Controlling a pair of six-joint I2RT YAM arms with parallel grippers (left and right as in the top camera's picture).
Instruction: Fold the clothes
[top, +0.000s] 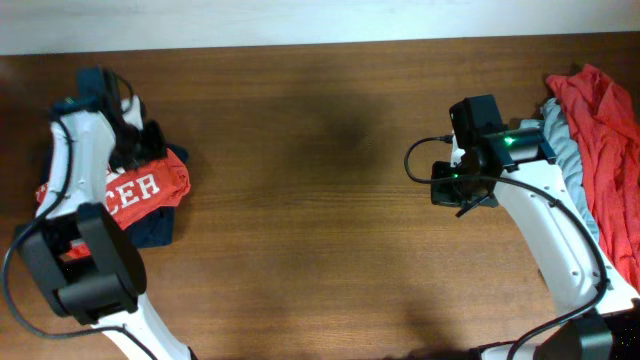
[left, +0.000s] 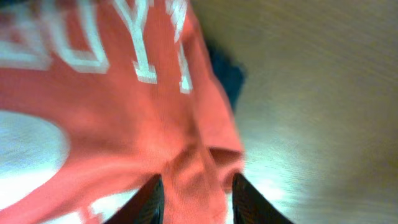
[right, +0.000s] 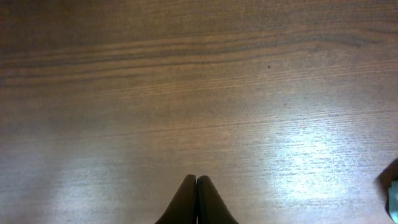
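Observation:
A red shirt with white letters (top: 150, 187) lies folded on a navy garment (top: 157, 228) at the table's left side. My left gripper (top: 148, 150) sits over the shirt's upper right edge. In the left wrist view its fingers (left: 198, 200) are part open over a raised fold of the red shirt (left: 112, 106), and the navy cloth (left: 227, 78) shows beyond it. My right gripper (top: 452, 190) hovers over bare wood at centre right. Its fingers (right: 197, 186) are shut and empty.
A loose pile lies at the right edge: a red garment (top: 605, 120) over a grey-blue one (top: 560, 140). A sliver of that cloth shows in the right wrist view (right: 393, 190). The wooden table (top: 320, 200) spans the view between the arms.

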